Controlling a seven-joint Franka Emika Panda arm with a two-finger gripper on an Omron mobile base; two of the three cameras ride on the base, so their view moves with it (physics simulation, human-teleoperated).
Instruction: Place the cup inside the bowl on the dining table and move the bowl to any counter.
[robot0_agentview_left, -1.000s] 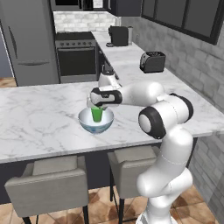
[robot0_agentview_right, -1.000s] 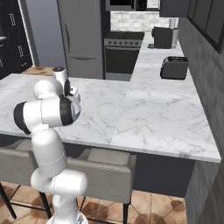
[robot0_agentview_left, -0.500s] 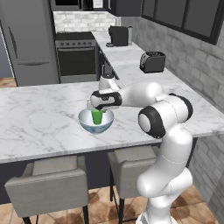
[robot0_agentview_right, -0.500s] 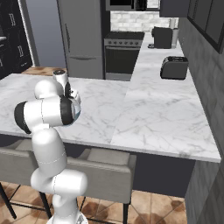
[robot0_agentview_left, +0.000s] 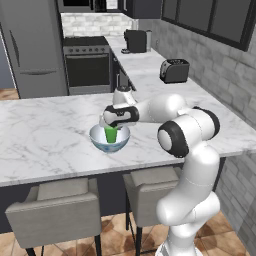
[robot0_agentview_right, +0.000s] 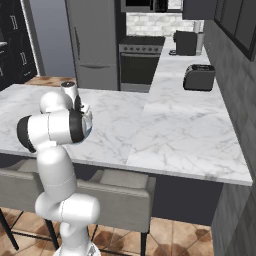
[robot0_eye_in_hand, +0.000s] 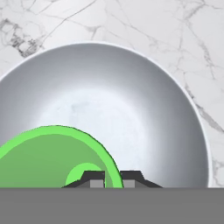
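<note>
The green cup stands low inside the bowl, which rests on the marble dining table near its front edge. My gripper reaches down over the bowl and is shut on the cup's rim. In the hand view the cup fills the lower left of the bowl's white inside. The gripper pinches the green rim between its two dark tips. In the right base view my own arm hides the bowl and cup.
Two padded chairs are tucked under the table's front edge. A counter runs back on the right, carrying a toaster and a coffee machine. A stove and fridge stand behind.
</note>
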